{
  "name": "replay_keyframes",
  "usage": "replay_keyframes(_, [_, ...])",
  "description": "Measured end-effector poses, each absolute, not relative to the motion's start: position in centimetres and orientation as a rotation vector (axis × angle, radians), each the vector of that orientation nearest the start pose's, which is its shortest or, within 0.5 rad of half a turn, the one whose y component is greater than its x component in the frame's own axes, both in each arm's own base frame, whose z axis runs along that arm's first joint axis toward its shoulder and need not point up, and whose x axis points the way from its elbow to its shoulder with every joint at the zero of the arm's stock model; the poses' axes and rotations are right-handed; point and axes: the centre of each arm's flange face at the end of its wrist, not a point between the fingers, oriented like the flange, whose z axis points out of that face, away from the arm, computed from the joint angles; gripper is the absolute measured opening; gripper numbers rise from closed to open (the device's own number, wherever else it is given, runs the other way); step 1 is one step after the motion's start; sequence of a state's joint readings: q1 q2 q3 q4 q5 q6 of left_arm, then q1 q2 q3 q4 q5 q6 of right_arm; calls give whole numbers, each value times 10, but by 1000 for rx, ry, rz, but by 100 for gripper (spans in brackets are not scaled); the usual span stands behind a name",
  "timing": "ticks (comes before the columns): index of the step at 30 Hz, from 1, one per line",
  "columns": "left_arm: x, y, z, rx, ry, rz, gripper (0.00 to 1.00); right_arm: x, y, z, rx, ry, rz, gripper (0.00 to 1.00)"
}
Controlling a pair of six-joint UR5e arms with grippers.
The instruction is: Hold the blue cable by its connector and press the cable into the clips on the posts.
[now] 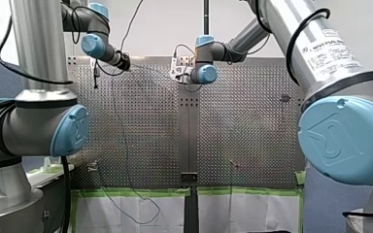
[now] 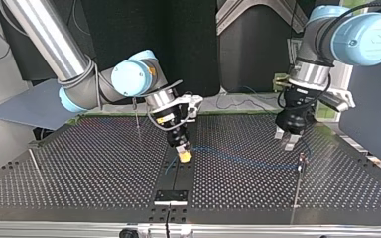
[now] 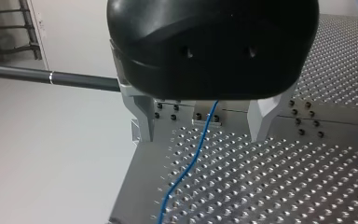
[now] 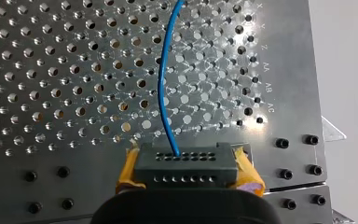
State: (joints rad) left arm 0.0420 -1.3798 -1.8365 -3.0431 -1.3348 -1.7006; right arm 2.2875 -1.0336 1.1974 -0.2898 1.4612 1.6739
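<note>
Right pincer clamped on black connector; blue cable leads from it over perforated surface. Left pincer apart, cable passing between its fingers.

Silver perforated metal table, top view. Two hole-patterned plates meet at a plain central strip, which carries a small black rectangular plate near the view's bottom edge. Thin upright posts stand on the surface: a near post at the view's right, a pale post at its left, a far post behind. A thin blue cable runs low across the right half (contact with the surface cannot be told).
</note>
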Motion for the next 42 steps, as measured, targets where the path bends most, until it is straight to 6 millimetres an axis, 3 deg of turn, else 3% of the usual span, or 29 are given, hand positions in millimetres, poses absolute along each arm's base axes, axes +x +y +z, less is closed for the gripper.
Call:
replay_keyframes(14, [424, -155, 473, 52, 1432, -185, 98, 578, -445, 378, -2255, 1001, -2666, 0])
replay_keyframes(36, [457, -228, 444, 117, 1526, -111, 98, 580, -443, 378, -2257, 986, -2659, 0])
replay_keyframes(42, [469, -230, 445, 82, 1531, -72, 98, 580, -443, 378, -2258, 985, -2657, 0])
